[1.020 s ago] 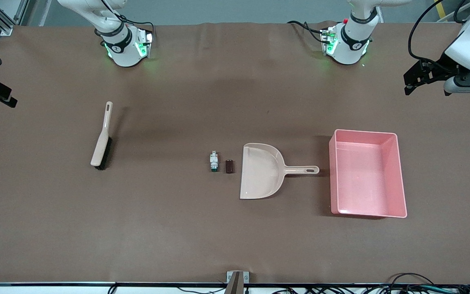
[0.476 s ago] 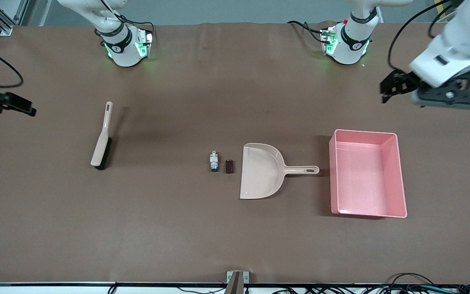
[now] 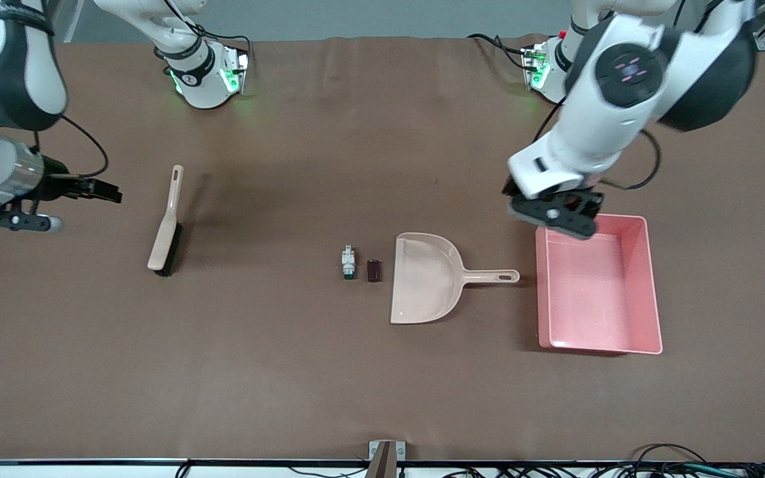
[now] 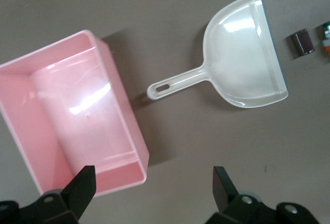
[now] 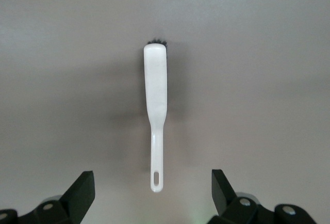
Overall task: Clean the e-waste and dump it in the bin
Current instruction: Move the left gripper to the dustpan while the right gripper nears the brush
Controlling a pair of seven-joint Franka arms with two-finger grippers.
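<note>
The e-waste lies mid-table: a white component with a green end and a dark short cylinder, beside the mouth of the beige dustpan. Both show in the left wrist view, the cylinder and the component, with the dustpan. The pink bin stands by the dustpan's handle, nothing in it; its wall also shows in the left wrist view. My left gripper hangs open over the bin's corner. My right gripper is open and empty above the table beside the brush.
The beige brush with dark bristles lies toward the right arm's end of the table; in the right wrist view its handle end points between my open right fingers. Bare brown table lies around everything.
Both arms have swung in from the table's ends. My left gripper came over the bin's corner. My right gripper came in beside the brush handle. Nothing on the table moved.
</note>
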